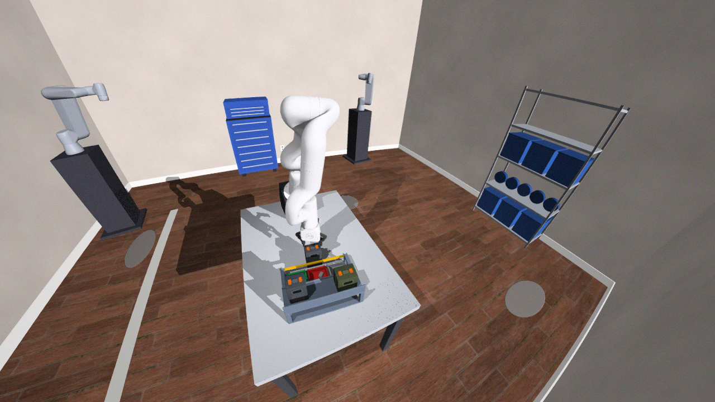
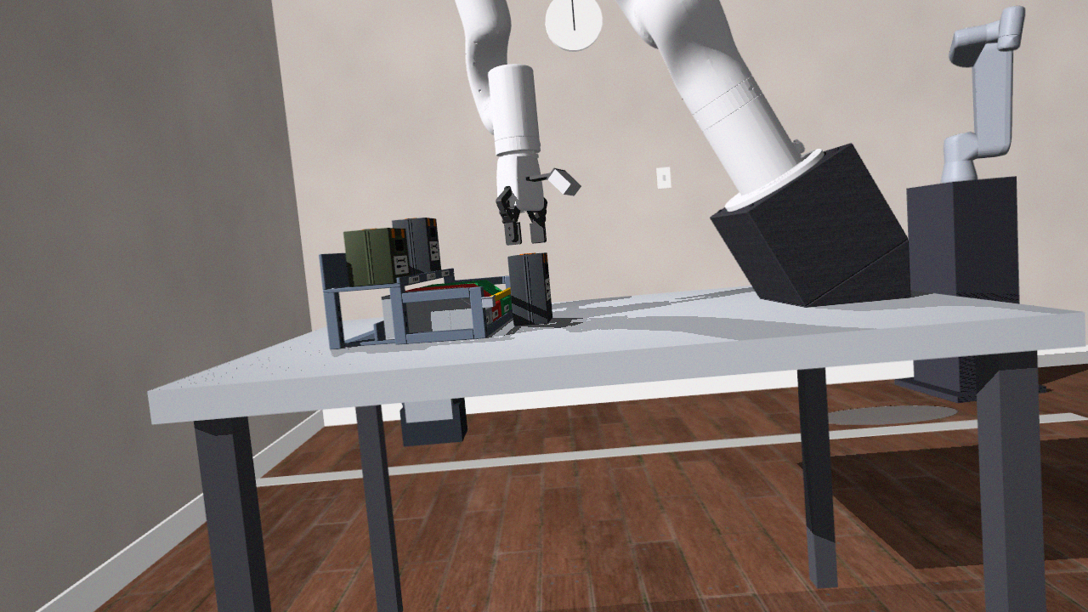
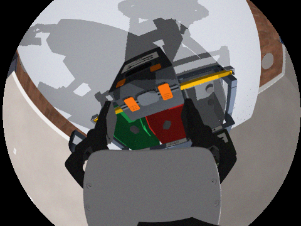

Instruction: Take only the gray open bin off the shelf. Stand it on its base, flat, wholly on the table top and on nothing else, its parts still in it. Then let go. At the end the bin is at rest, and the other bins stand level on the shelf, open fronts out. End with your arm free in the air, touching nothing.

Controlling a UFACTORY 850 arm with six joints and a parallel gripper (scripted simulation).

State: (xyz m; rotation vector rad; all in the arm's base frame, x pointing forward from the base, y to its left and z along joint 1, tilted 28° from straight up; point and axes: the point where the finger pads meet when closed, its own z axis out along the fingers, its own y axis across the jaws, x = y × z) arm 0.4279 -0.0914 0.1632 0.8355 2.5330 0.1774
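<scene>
The gray open bin [image 1: 335,266] [image 2: 418,320] [image 3: 217,113] sits in the lower tier of the slate-blue shelf [image 1: 327,302] [image 2: 478,312] [image 3: 231,102], at one end, with round parts in it. Beside it are the red bin [image 1: 314,272] [image 3: 175,135] and the green bin [image 1: 297,272] [image 3: 126,135]. A yellow bar [image 1: 319,262] [image 3: 205,80] runs along the shelf front. My gripper [image 1: 312,243] [image 2: 525,239] [image 3: 148,107] is open and empty, above a dark gray case. In the wrist view its fingers appear on either side of the case top. The gray bin's base is hidden.
The dark gray case [image 1: 313,253] [image 2: 528,292] [image 3: 145,108] stands upright on the table [image 1: 319,344] [image 2: 646,354] before the shelf, close to the red and green bins. Another dark gray case [image 1: 298,292] [image 2: 413,243] and an olive case [image 1: 346,282] [image 2: 365,258] stand on the shelf's upper tier.
</scene>
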